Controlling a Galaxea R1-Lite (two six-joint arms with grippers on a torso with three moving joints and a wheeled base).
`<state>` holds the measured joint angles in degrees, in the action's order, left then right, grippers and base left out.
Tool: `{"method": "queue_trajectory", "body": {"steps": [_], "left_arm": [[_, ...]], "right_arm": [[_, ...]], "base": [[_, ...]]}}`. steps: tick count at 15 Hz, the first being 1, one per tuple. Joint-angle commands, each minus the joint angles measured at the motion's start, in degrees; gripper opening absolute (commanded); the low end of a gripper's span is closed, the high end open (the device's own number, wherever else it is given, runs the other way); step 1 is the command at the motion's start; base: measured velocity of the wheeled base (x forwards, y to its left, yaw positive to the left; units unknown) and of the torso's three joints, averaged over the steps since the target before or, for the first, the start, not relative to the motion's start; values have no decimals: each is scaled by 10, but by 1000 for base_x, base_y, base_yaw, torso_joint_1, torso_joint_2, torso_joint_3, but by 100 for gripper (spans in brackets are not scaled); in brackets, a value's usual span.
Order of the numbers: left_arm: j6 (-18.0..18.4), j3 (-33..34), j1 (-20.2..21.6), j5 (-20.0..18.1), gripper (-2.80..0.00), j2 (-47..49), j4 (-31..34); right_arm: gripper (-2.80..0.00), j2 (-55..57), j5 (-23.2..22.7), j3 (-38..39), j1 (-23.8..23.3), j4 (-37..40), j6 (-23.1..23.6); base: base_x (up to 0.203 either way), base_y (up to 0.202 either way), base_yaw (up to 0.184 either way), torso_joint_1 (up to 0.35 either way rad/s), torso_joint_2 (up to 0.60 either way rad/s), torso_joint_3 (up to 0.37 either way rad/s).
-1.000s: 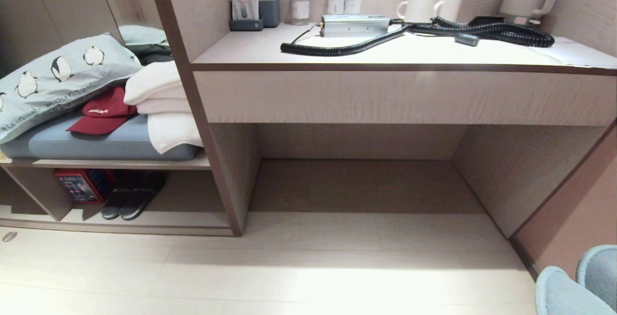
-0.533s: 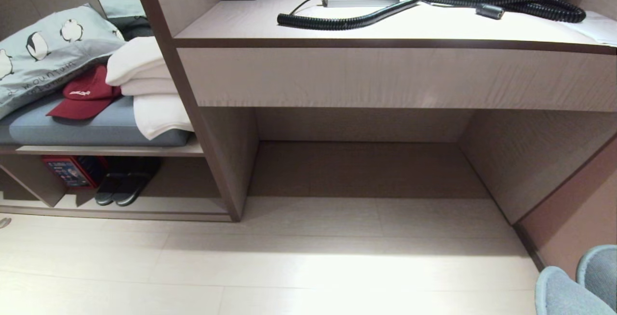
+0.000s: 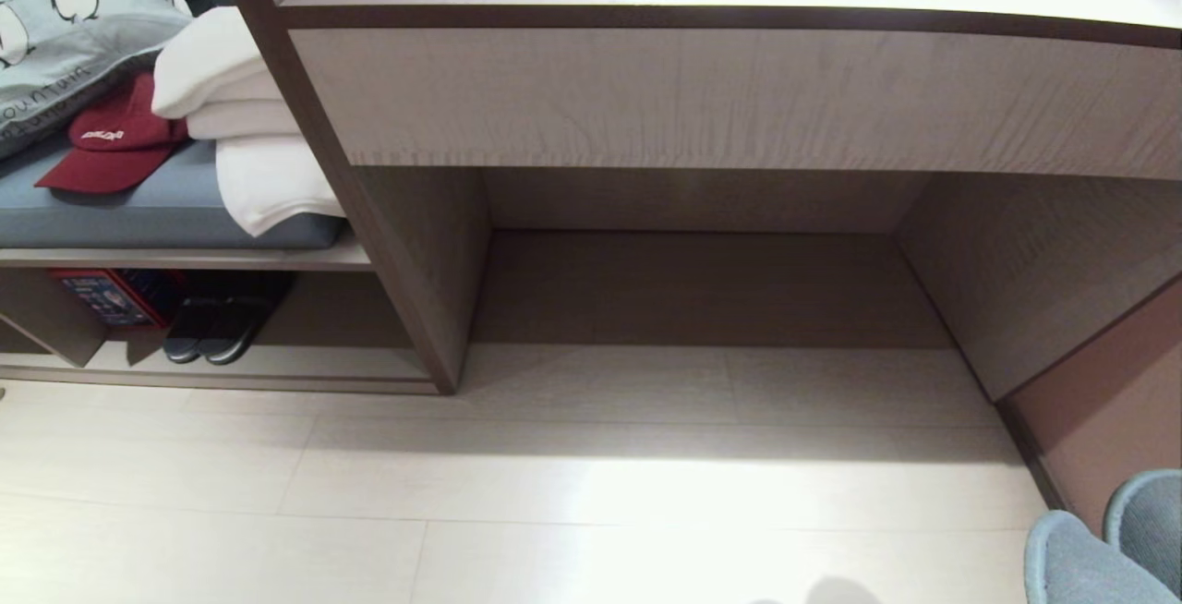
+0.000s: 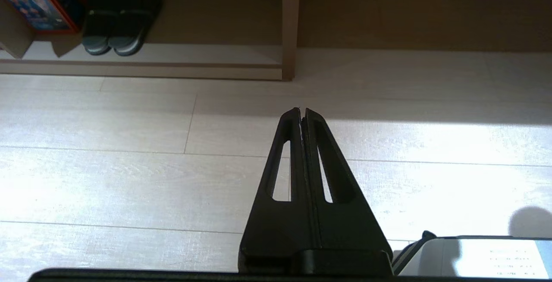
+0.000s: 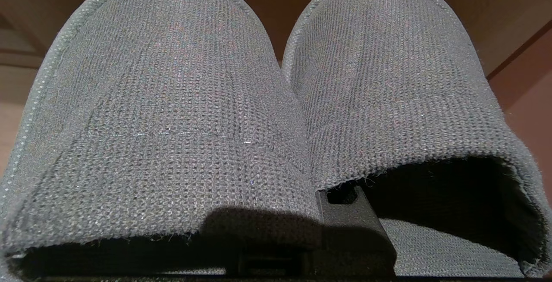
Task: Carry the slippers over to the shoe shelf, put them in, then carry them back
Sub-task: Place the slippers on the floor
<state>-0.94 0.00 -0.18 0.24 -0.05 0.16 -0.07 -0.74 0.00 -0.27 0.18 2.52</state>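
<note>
Right end effector (image 5: 327, 213) clamped on slippers (image 5: 276, 101)

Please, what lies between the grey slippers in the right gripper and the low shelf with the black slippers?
Only bare pale floor lies between the slippers and the shoe shelf, in the head view.

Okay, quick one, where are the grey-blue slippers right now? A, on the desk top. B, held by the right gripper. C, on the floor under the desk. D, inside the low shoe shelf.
B: the slippers fill the right wrist view, clamped on the right gripper.
</note>
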Motion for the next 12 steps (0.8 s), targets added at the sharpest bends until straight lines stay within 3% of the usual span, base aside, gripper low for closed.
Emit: {"method": "queue_trajectory", "body": {"steps": [1,12], "left_arm": [[0,1,0,0,-280,0,0],[-1,1,0,1,-280,0,0]], "right_arm": [[-280,-1,0,0,0,0,0],[-280,-1,0,0,0,0,0]], "base": [[0,0,0,5,6,-203],[0,0,0,2,2,-199]]}}
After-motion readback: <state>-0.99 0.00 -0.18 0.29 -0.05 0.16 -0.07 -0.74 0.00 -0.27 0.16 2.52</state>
